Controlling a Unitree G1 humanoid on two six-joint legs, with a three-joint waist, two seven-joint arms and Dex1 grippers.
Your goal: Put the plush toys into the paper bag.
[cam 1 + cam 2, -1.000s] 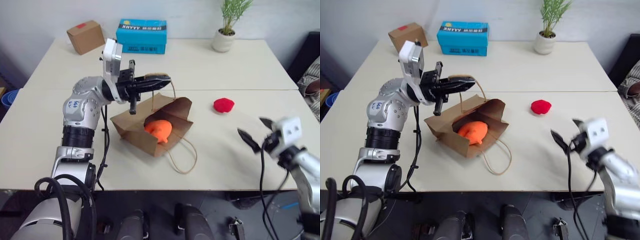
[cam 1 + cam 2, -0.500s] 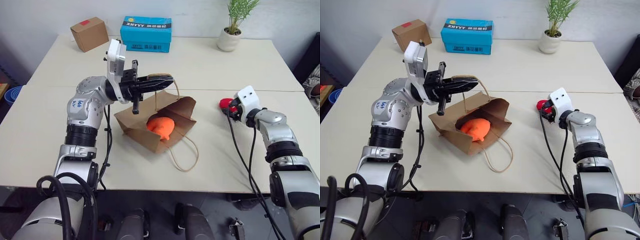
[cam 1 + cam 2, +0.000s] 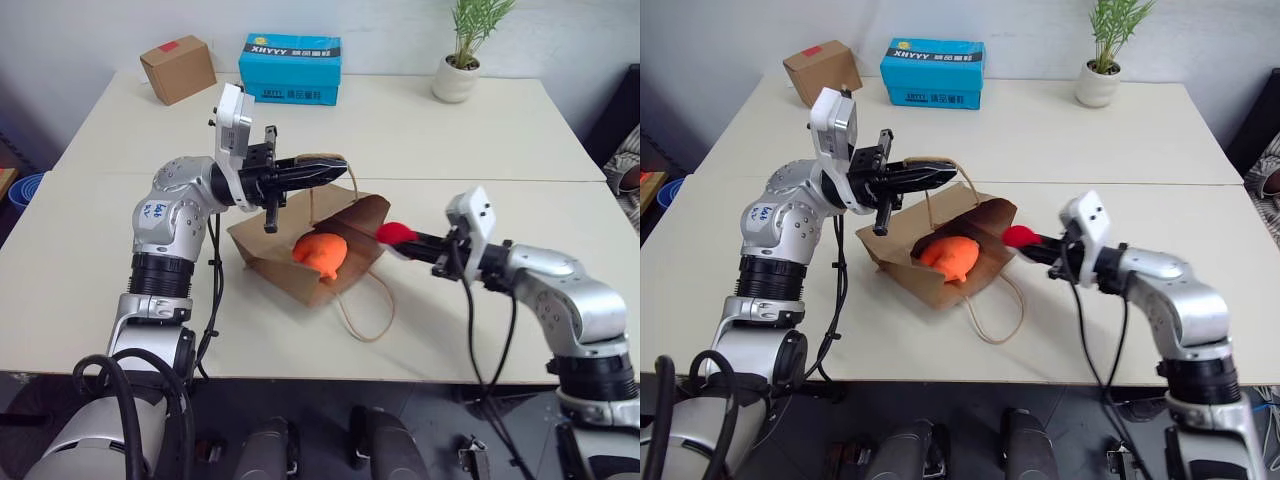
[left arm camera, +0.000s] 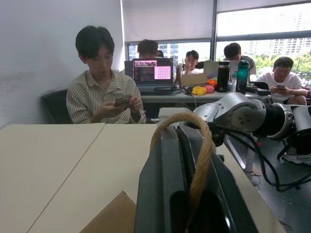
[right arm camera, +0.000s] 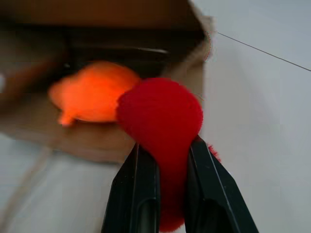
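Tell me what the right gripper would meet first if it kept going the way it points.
Probably the paper bag's open mouth: the right gripper, holding the red plush toy, aims into it, toward the orange plush toy inside.

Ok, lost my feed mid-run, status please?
Left tool shut on bag handle, holding paper bag open. Right tool shut on red toy at bag mouth. Orange toy inside. Nothing in the way.
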